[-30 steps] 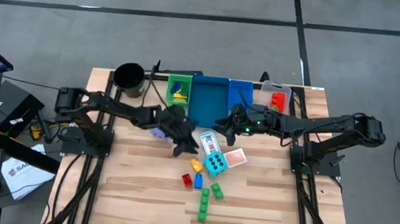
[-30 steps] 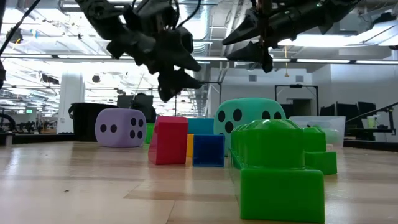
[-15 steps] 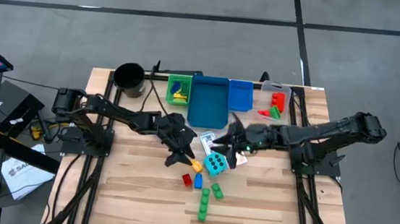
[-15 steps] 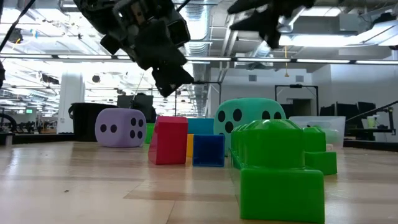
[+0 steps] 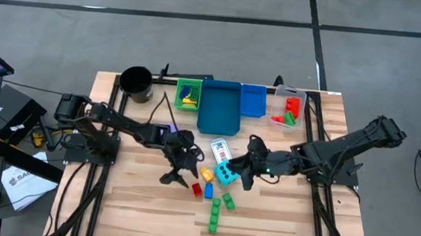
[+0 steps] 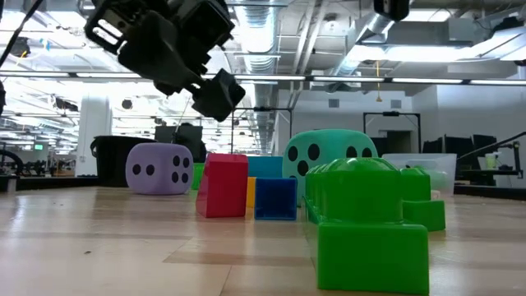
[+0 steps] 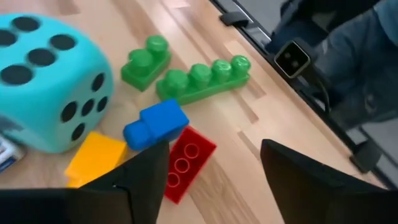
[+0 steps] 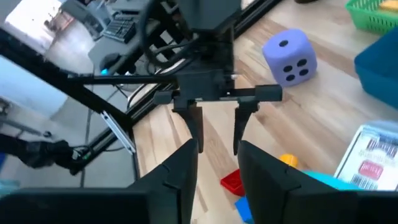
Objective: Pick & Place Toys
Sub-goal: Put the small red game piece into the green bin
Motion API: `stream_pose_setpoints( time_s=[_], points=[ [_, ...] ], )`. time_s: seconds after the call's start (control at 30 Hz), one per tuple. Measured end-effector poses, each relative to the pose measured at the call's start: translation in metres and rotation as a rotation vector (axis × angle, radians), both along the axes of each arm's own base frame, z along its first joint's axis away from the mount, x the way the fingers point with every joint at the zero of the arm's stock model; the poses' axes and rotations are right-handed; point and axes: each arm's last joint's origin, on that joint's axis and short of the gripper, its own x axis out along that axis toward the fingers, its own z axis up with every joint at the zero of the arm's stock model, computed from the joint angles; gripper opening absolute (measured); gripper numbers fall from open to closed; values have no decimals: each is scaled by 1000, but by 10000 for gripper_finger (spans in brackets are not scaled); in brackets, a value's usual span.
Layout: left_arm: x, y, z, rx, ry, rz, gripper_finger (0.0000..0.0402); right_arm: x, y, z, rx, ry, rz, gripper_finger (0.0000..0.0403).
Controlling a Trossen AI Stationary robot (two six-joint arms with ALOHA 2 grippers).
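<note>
We see two dark, slender, jointed arms, each ending in flat black fingers, with thin black cables along them and a small green light on the right one.

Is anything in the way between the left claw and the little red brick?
Nothing visible. The left gripper hangs open just above the red brick, which shows between its fingers. The blue brick and yellow brick lie close beside it.

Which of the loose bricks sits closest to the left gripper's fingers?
The red brick: it lies just ahead of the open left gripper; the blue, yellow and green bricks lie farther off.
</note>
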Motion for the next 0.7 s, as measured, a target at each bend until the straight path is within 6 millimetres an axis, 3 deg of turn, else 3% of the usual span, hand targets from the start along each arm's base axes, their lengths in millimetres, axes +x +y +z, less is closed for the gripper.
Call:
stream_pose_setpoints(
  time_s=[0.23, 0.53, 0.7],
  points=[
    [0, -8, -1, 108, -68, -50, 278, -1, 1, -2, 102, 9, -54, 150],
    [1, -9, -1, 136, -77, -32, 278, 1, -2, 0, 117, -16, -63, 222],
    [5, -17, -13, 179, -106, -98, 278, 2, -3, 0, 117, -16, -69, 239]
  ],
)
